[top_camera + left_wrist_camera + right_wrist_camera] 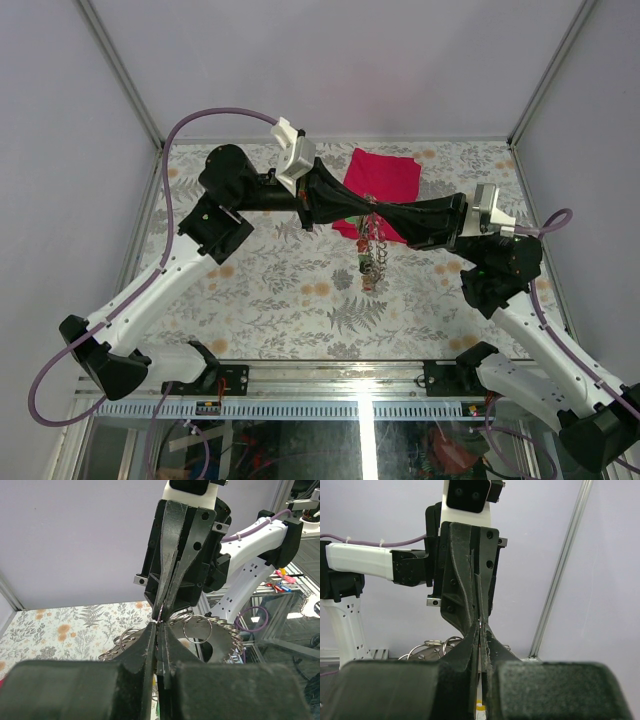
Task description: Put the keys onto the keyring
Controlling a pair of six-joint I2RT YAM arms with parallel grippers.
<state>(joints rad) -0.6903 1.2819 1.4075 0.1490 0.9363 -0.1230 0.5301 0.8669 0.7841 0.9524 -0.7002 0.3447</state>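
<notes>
Pinching hard, the left pincer (157, 632) has both fingers pressed flat together. They are clenched on a thin metal sliver (159, 622) that just shows at the very tip.

- The right pincer (480, 635) is clenched the same way, nose to nose with the left. Its tips touch the same sliver from the opposite side.
- Which of the two carries the load, I cannot tell.
- In the overhead view both pincers meet above the middle of the desk (270, 290). The arms come in from either side, almost in one line.

Just behind and below the joined tips hangs the keyring (220, 641), a flat grey band held clear of the desk. Its edge is crowded with small wire rings (196, 629).
- Whether the sliver belongs to the band or to one of the wire rings is too fine to make out.
- From above, the bunch trails from the tips toward the near edge as a narrow string of metal.
- The keys (368, 283) sit at its lower end, showing only as specks of red and green. Single keys cannot be told apart.

Further out, a red cloth (390, 175) lies flat on the floral desk, toward the far side. It lies partly under the pincers as seen from above. A purple cable (215, 118) arcs over the left arm.
</notes>
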